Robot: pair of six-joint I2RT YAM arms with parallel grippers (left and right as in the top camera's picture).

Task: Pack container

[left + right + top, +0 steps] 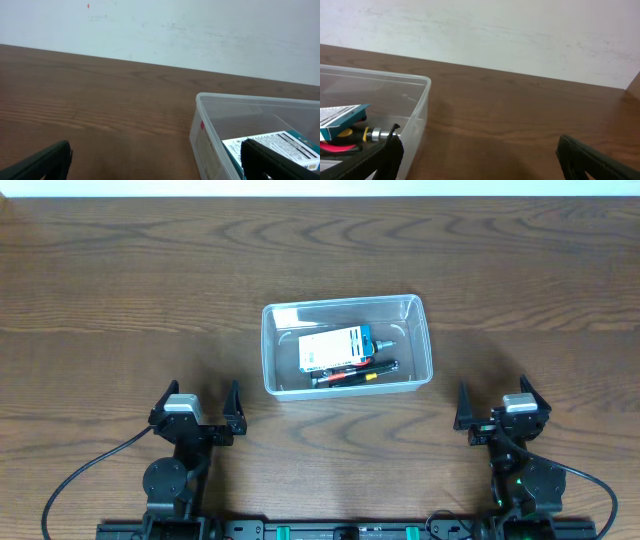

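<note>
Near the middle of the table (120, 280), a little right of centre, the container (268, 350) stands with its open top facing up. Its long axis runs left to right and is turned slightly, so the right end lies a touch farther away than the left. It is a clear plastic bin, rectangular with rounded corners and a raised rim. Its walls are thin and glossy enough that the wood grain shows through them.

Inside lies a blue-and-white box (335, 348) of printed card, lengthwise along the same axis. Just on its near side is a slim red-and-black implement (350, 373) with a yellow band, against the near wall. From the left wrist view the container's far left corner (210, 145) shows a small red label, with the box (280, 145) behind the wall. From the right wrist view the right end wall (417, 115) is seen, with the box (340, 117) and the implement's metal collar (372, 134) inside.

Both arms sit at the near edge, well apart from the container. The left tool (204, 390) is released, its black fingers spread wide over bare wood. The right tool (493, 392) is likewise released and holds nothing. The table is dark brown wood with a bold wavy grain, and a pale matt wall (150, 25) stands behind it.
</note>
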